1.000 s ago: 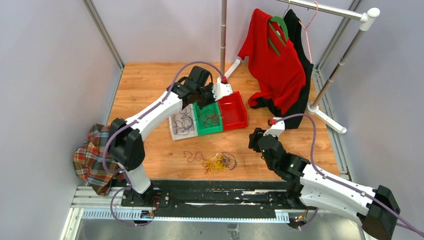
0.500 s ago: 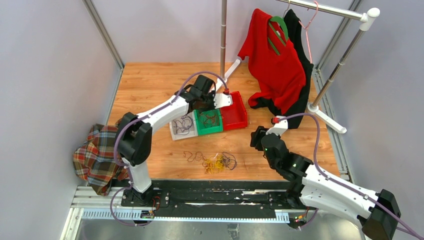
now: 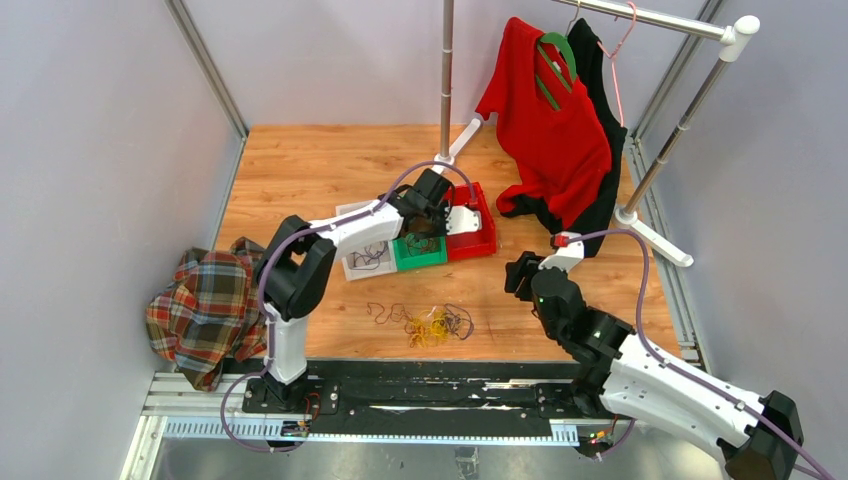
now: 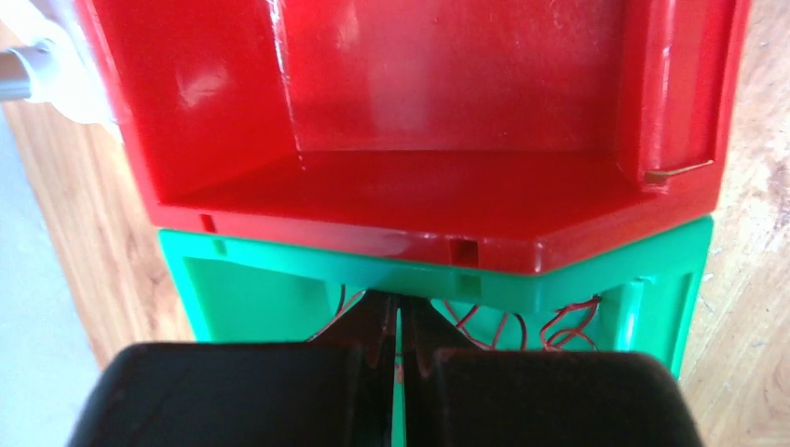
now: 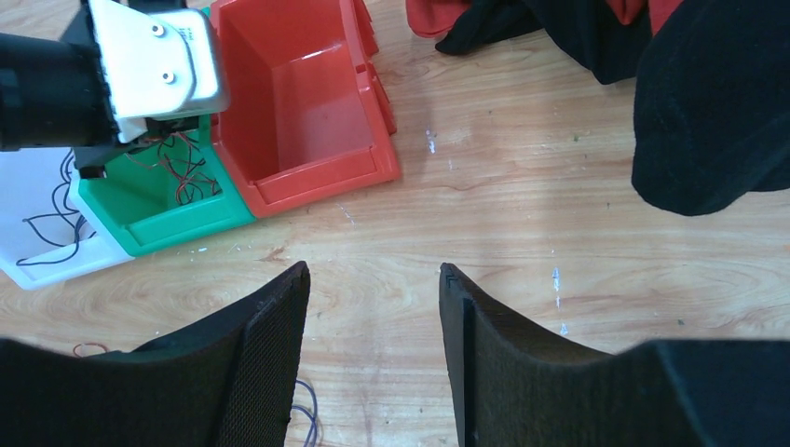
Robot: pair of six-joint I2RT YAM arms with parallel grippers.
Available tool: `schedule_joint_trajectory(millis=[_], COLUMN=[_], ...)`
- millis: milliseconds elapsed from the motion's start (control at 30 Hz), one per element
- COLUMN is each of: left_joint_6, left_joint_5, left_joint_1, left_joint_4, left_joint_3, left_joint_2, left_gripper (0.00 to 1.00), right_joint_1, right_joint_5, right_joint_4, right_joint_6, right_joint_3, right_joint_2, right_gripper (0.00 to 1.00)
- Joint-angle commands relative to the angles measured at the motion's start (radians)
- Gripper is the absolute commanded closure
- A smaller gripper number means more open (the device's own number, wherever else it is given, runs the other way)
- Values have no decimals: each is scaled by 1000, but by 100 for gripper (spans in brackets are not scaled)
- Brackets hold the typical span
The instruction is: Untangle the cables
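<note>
The left gripper (image 4: 399, 321) is pressing its two dark fingers tight together, clenched, with the tips dipping into the green bin (image 4: 279, 272). Whether a hair-thin strand is caught between them cannot be told. Red-brown cables (image 4: 568, 318) are curling in that bin on both sides of the tips. The red bin (image 4: 447, 200) is sitting just beyond, touching the green one. On the green bin's other side a white bin (image 5: 42, 265) is holding dark cables (image 5: 47, 222) in loose loops.

The right gripper (image 5: 374, 279) is hanging over the wooden table (image 3: 300, 170) with its jaws spread wide, released and gripping nothing. It is pointing towards the three bins from well apart.

The tangled cables (image 3: 432, 323), a knot of yellow, dark and red-brown strands, are lying on the table nearer the arm bases than the bins, between the two arms and touching neither gripper.

A plaid cloth (image 3: 200, 312) is hanging over the table's left edge, and a red shirt (image 3: 550, 130) is hanging from a rack at the far right.
</note>
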Motion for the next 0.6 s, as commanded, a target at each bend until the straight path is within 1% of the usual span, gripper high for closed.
schedule_joint_trajectory(millis=[0,100,133,200,233,367,400,433,567], left_joint_6=[-63,-100,-106,-106,-104,-114,-112,-113,-119], left_joint_5=[-10,32,47,68,78,122,131,139,126], left_joint_1=[21,46,51,53,53,58,60,63,70], left_joint_4=[23,25,12,-29,-54,-162,-187,-208,-253], left_joint_3=[35,36,43,65,78,141,155,169,207], left_joint_2=[26,13,5,-9,-16,-48,-53,-57,-57], left_gripper=[100,100,96,70,61,29,25,24,21], right_joint_1=[-16,-16,-16,-15,-16,-15,-16,-15,-16], right_joint_5=[-6,-12,-13,-20,-23,-29,-32,-33,-44], right_joint_4=[-19,-16,-15,-10,-7,-6,-6,-5,-7], right_joint_6=[5,5,6,5,3,-4,-5,-6,-1], right_joint_3=[-16,-15,-15,-10,-7,10,14,17,21], right_joint_2=[-18,-10,-5,4,9,26,30,31,32], right_gripper=[47,47,47,47,48,48,48,48,49])
